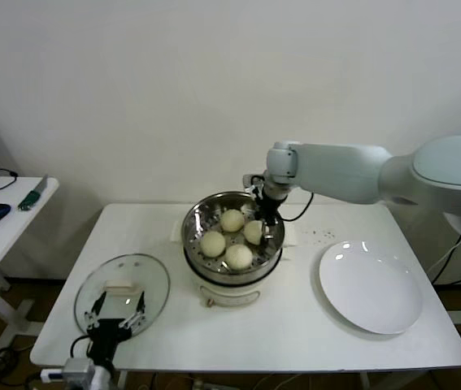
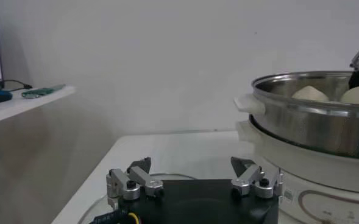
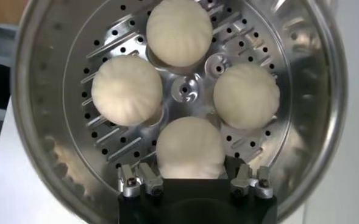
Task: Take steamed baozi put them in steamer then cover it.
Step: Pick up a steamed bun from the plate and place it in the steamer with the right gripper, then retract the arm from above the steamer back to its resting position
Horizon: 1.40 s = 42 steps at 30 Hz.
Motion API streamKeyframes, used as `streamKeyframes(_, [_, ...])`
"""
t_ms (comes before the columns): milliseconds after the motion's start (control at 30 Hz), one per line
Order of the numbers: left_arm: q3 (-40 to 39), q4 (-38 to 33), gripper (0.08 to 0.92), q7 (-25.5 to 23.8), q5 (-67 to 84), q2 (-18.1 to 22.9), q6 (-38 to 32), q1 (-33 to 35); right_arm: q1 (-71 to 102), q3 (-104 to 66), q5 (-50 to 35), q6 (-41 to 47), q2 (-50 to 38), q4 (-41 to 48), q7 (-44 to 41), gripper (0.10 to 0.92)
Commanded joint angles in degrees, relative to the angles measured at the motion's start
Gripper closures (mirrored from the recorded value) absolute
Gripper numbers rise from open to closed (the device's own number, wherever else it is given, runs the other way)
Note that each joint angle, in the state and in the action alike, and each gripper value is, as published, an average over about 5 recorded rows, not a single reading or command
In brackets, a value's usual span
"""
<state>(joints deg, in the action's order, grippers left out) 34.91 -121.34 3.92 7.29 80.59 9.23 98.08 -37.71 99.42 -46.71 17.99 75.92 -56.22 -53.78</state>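
Note:
The steamer stands mid-table on its white pot base. Four cream-white baozi lie on its perforated floor. My right gripper hangs over the steamer's far right side. Its fingers are open on either side of one baozi, which rests on the floor. The glass cover with its cream handle lies flat on the table, left of the steamer. My left gripper is open and empty, well above the cover. The left wrist view shows it above the cover's rim.
An empty white plate lies right of the steamer. A small side table with a mouse and tools stands at far left. Dark specks dot the table behind the plate. The wall is close behind.

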Motion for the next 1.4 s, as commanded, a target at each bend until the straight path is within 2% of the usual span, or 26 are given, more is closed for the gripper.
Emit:
streamKeyframes(33, [0.1,0.3,0.177,0.2,0.3,-0.5,0.2,-0.3,1.4,0.2,0.6,0.3,0.9,1.4,0.6,0.253])
streamKeyframes(133, [0.1,0.4,0.177,0.3,0.3,-0.6,0.2,-0.4,0.8,-0.4,0.2,0.4,0.5,1.2,0.5,0.211])
streamKeyframes(333, [0.1,0.4,0.177,0.4,0.3,-0.7,0.3,-0.3,-3.1,-0.2,-2.4,0.0,-2.0,-1.3,-2.5,0.203])
streamKeyframes(467, [0.0,0.0,0.177,0.5,0.1,-0.8,0.7,-0.7,-7.3,0.1,-3.8,-0.7,-6.0,-4.9,-4.8,0.202])
streamKeyframes(633, [-0.1,-0.1,0.177,0.5,-0.4,-0.8,0.9,-1.2,-10.4,-2.6,-4.3,-1.4,-13.7,-9.8,-3.4,0.203])
streamKeyframes(833, [0.1,0.6,0.177,0.3,-2.1,-0.7,-0.4,-1.7,-7.3,-12.4,-2.8,-4.2,-25.2,-15.6,5.4,0.203])
streamKeyframes(933, [0.3,0.9,0.177,0.1,-2.5,-0.6,-1.6,-2.0,-3.8,-16.3,-2.3,-8.3,-31.3,-18.4,11.2,0.203])
streamKeyframes(1067, [0.5,2.5,0.177,-0.3,-6.5,-0.5,-5.7,-2.8,3.4,-21.7,-2.3,-12.2,-39.8,-22.6,17.7,0.203])
streamKeyframes(1200, [0.5,3.4,0.177,-0.7,-9.8,-0.2,-8.2,-3.3,16.2,-33.9,-0.5,-14.2,-47.7,-26.6,22.9,0.203])
streamKeyframes(1400, [0.9,3.5,0.177,-1.1,-15.0,0.0,-6.0,-3.7,38.6,-54.9,0.7,-17.4,-54.5,-32.9,32.8,0.203])
